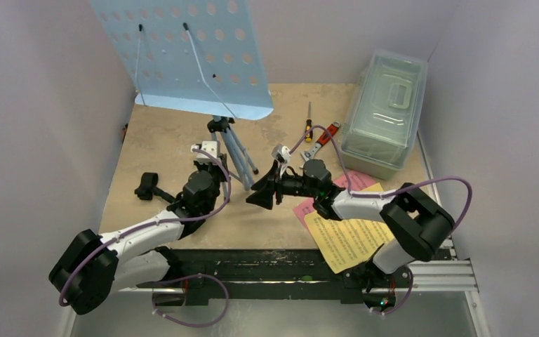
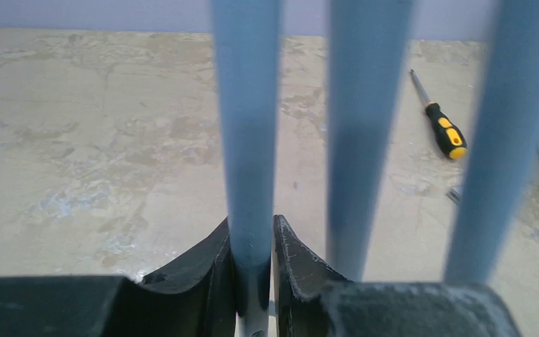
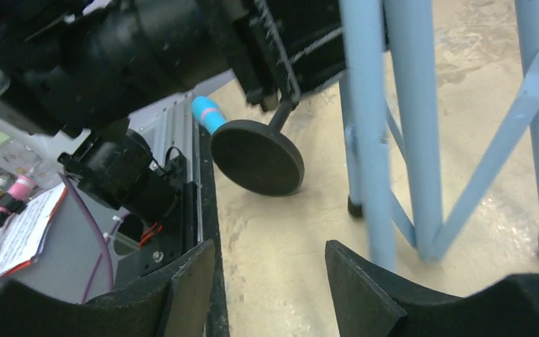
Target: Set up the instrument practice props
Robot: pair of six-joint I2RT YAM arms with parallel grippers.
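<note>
Two sets of fingers are on my screens: the left gripper (image 2: 253, 235) is clamped on one leg of the light blue music stand (image 1: 182, 56), which stands toward 12 o'clock on the counter (image 1: 161, 140). The right gripper (image 3: 268, 253) has its fingers apart and empty just beside the legs. I see the black mic stand (image 3: 256, 156) lying near 9 o'clock with the cyan microphone (image 3: 209, 114) by its base, and the yellow and pink pages (image 1: 347, 239) at 4 o'clock.
</note>
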